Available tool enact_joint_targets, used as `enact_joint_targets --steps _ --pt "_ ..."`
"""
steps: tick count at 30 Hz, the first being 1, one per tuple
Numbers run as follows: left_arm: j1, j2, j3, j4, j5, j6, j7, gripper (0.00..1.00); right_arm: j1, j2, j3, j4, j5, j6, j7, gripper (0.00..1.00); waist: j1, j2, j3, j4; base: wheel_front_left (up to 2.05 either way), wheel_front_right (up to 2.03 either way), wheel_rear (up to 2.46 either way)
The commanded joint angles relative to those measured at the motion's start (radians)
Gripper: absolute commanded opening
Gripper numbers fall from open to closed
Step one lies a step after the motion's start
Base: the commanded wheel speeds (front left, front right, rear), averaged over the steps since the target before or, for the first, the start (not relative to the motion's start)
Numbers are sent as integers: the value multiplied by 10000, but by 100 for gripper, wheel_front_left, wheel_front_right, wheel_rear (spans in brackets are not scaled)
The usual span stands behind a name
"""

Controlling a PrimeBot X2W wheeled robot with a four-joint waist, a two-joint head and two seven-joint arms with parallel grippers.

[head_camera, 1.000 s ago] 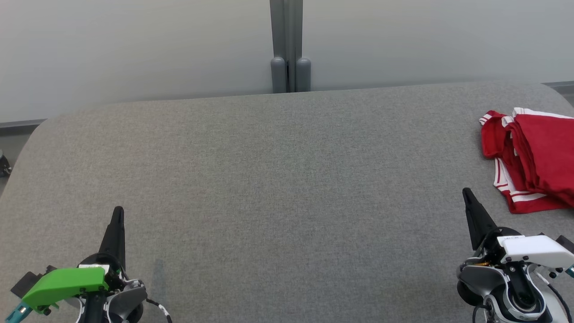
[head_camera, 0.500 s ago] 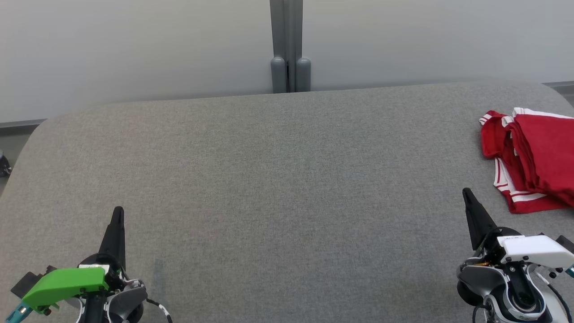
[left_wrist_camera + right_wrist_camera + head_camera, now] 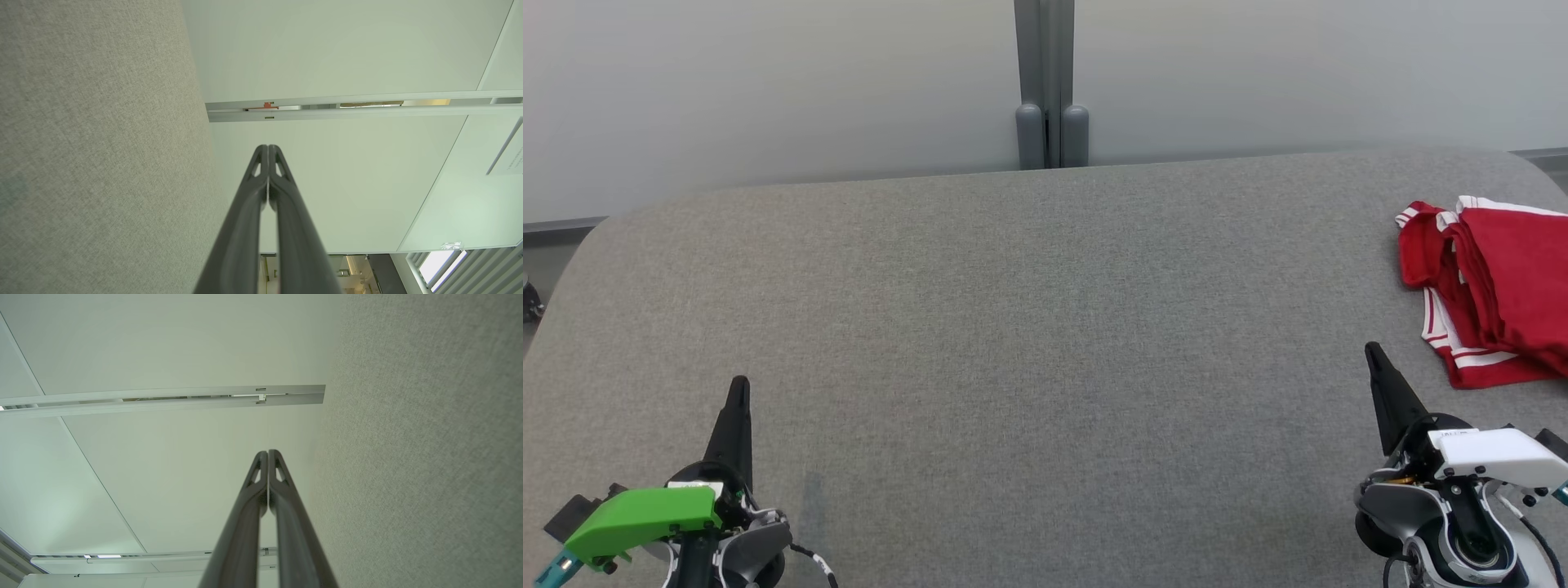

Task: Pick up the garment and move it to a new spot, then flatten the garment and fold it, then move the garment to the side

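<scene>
Nearest, lower left: left gripper (image 3: 738,384), jaws pressed together tip to tip, nothing between them, poised over the grey table (image 3: 1029,327). Confirmed from the left wrist view: tips meeting, bare cloth alongside.

Lower right: right gripper (image 3: 1372,349), likewise closed and empty, pointing up the table, near the garment but clearly apart from it.

Further out, at the table's right edge: red garment (image 3: 1499,278) with white trim, lying in stacked layers, partly cut off by the edge of the picture, touched by neither gripper. Not spread flat.

Farthest, beyond the table's far edge: pale wall (image 3: 768,98) and a grey post (image 3: 1051,122).

As to progress, hard to call. Judging by the layered, fairly tidy lie and the place off to the side: perhaps folded and set aside already, with nothing left to do. Equally readable as a loose bundle waiting for the first pick-up, and then everything left: lifting, carrying to a new spot, flattening, folding, moving aside. No way of settling between the two from here.
</scene>
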State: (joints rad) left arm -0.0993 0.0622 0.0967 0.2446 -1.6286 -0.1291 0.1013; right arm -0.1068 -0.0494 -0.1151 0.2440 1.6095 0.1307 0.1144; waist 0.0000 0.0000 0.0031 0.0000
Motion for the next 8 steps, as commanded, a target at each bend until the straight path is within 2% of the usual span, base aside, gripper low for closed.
enact_joint_targets --steps 1,8 --pt "-182 11 45 17 39 -61 17 0 -55 -7 -20 17 52 0 39 0 0 0 0 0 0 0 0" --pt "-184 6 62 17 52 -61 38 0 -55 -6 -21 17 51 0 40 0 0 0 0 0 0 0 0"
